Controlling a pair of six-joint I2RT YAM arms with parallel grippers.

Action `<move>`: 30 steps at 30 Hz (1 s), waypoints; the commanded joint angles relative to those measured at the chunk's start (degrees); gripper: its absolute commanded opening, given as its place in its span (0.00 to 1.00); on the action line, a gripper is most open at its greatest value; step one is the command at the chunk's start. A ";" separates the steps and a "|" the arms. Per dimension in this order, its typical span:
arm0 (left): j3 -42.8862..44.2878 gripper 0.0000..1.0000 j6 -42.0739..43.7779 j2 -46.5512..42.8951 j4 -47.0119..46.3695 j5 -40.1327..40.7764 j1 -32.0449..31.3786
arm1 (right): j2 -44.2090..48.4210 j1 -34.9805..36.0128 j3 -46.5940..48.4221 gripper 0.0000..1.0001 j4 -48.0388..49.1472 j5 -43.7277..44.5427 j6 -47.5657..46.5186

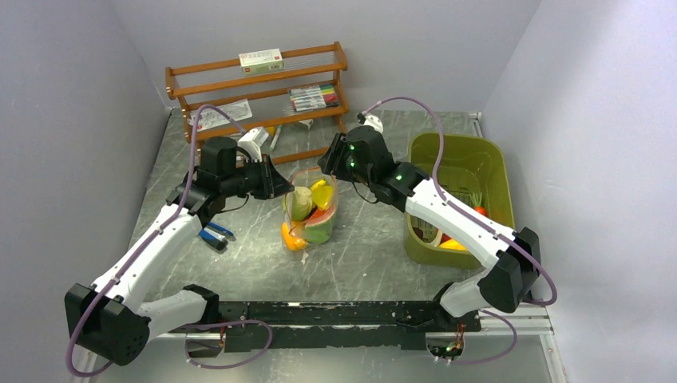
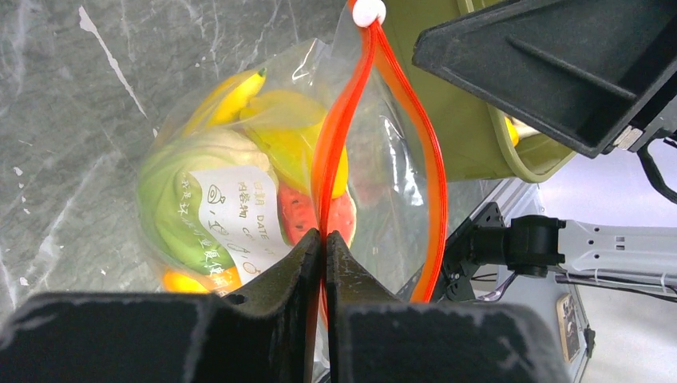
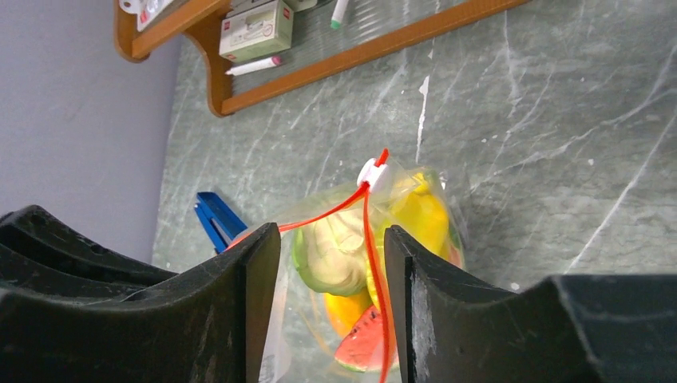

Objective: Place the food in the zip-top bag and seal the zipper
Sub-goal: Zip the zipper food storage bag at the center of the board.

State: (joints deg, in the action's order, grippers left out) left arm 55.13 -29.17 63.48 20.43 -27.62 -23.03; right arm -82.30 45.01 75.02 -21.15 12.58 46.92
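The clear zip-top bag (image 1: 310,214) stands at mid-table, holding food: a yellow banana (image 2: 231,100), a green piece (image 2: 172,211), a watermelon slice (image 2: 297,215) and an orange piece (image 3: 349,309). Its red-orange zipper (image 2: 343,120) gapes in a loop, with the white slider (image 2: 368,12) at the far end. My left gripper (image 2: 325,234) is shut on the near end of the zipper strip. My right gripper (image 3: 331,255) hangs open over the bag mouth near the slider (image 3: 372,173), and one zipper strip (image 3: 369,239) runs between its fingers (image 3: 255,275), close to the right one.
An olive-green bin (image 1: 479,155) with more toy food (image 1: 451,243) stands to the right. A wooden rack (image 1: 259,88) with markers and a box is at the back. A blue clip (image 1: 214,234) lies left of the bag.
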 commanded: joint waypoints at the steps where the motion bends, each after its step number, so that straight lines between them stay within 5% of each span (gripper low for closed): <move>1: -0.16 0.07 0.49 -0.56 -1.47 -1.52 0.09 | 1.35 -0.73 1.49 0.52 0.87 -0.51 -6.89; 10: -0.64 0.07 1.30 -1.08 -2.32 -1.80 0.08 | 2.61 -16.07 4.99 0.53 -2.42 -34.54 -46.82; 15: -0.44 0.07 1.66 -0.70 -3.03 -2.62 0.09 | 1.01 -23.31 2.66 0.53 -3.27 -49.58 -57.82; 21: 0.45 0.07 3.01 0.49 -2.17 -3.52 0.07 | -0.13 -25.31 -1.91 0.56 4.72 -59.87 -66.00; 30: -0.18 0.07 3.65 0.50 -2.74 -4.89 0.08 | -10.83 -27.13 1.98 0.60 1.94 -79.07 -84.83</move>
State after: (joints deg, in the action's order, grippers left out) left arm 54.78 -26.79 63.83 19.86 -30.00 -23.03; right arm -90.37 18.37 75.66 -19.14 -54.74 -25.04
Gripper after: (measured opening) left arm 0.071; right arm 0.598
